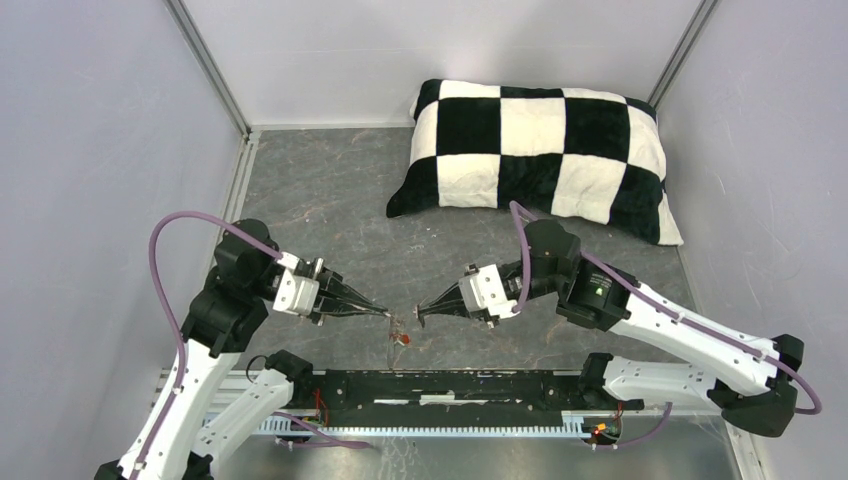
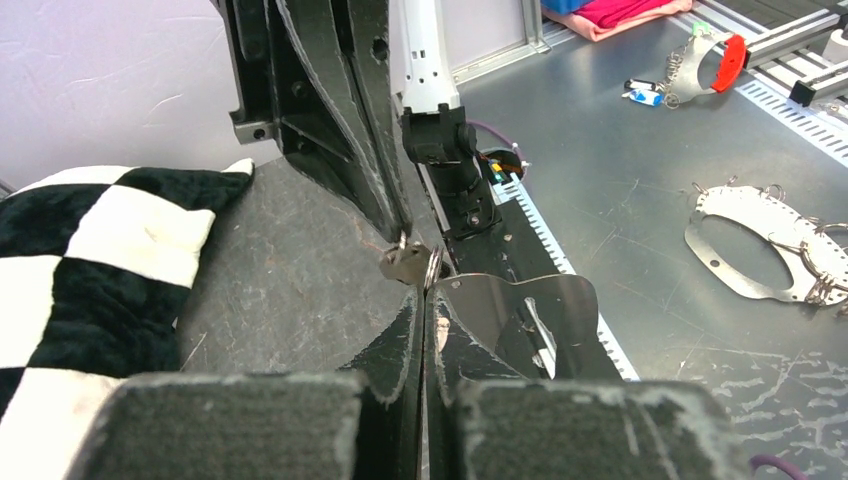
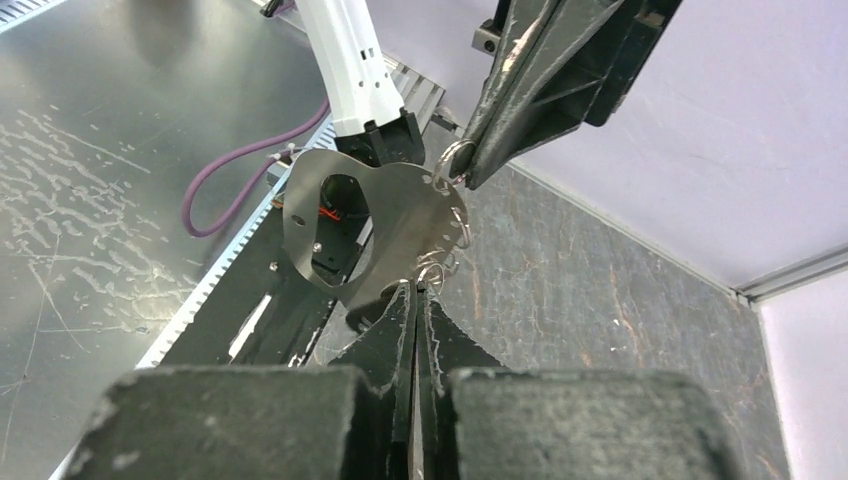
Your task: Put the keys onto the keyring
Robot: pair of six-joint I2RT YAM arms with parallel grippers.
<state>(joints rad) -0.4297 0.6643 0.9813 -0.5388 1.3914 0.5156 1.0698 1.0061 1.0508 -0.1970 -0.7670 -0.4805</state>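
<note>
Okay, both arms meet high over the near-middle of the bench (image 1: 320,190). The left tool (image 1: 385,312) is pressed together, pinching the edge of the keyring (image 3: 410,210), a thin flat metal fob held up off the surface. The right tool (image 1: 421,314) is also pressed together and appears to pinch a small key (image 2: 405,266) with its wire ring, a few centimetres from the fob's rim. A red tag (image 1: 405,340) shows just below the fob in the top view. I cannot tell whether it hangs from it.

Risks:
- The key is tiny and gripped at the very tips, so any twist could flick it out and drop it to the bench.
- The fob is held by one thin edge. A push from the right arm may pivot or flex it, and the ring then misses its hole.
- The two sets of tips sit a few centimetres apart, so a small overshoot makes them collide.
- Rings already on the rim could snag the incoming one.

Surface: dark grey, scuffed and scratched, matte. A black rail (image 1: 440,385) runs along the near edge.

Room: pale plain walls with aluminium corner posts. A black-and-white checked pillow (image 1: 540,150) lies at the back right, well apart from the work. The left wrist view shows a bare metal tabletop (image 2: 620,180) beyond the rail, with a spare metal plate (image 2: 720,215) lying on it.
</note>
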